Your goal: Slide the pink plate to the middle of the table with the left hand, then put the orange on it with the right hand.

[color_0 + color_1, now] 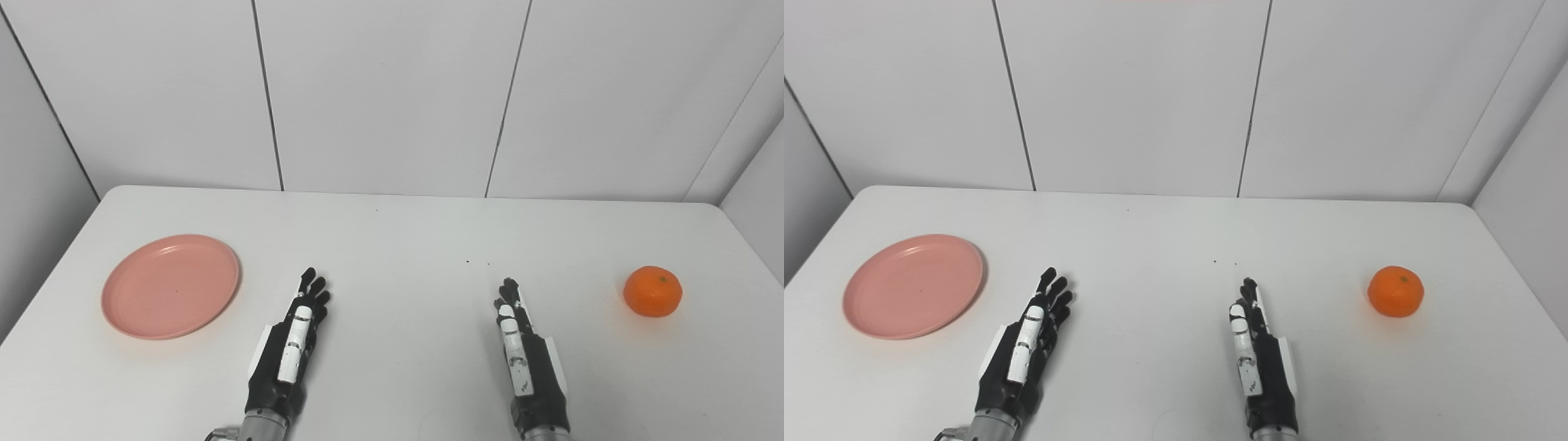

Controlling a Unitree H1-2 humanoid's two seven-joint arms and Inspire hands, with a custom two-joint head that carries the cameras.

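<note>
Pink plate point(170, 286) left of my empty, flat-fingered left hand point(288, 349), orange point(653, 291) right of my equally empty right hand point(527, 355); risks: plate skidding off the table point(392, 233), orange rolling.

Both black-and-white robot arms are cut off at the bottom edge just below the wrists, the white bench point(392, 233) runs out of frame at its near edge and sides, and a few dark specks point(478, 263) on it are too small to identify.
</note>
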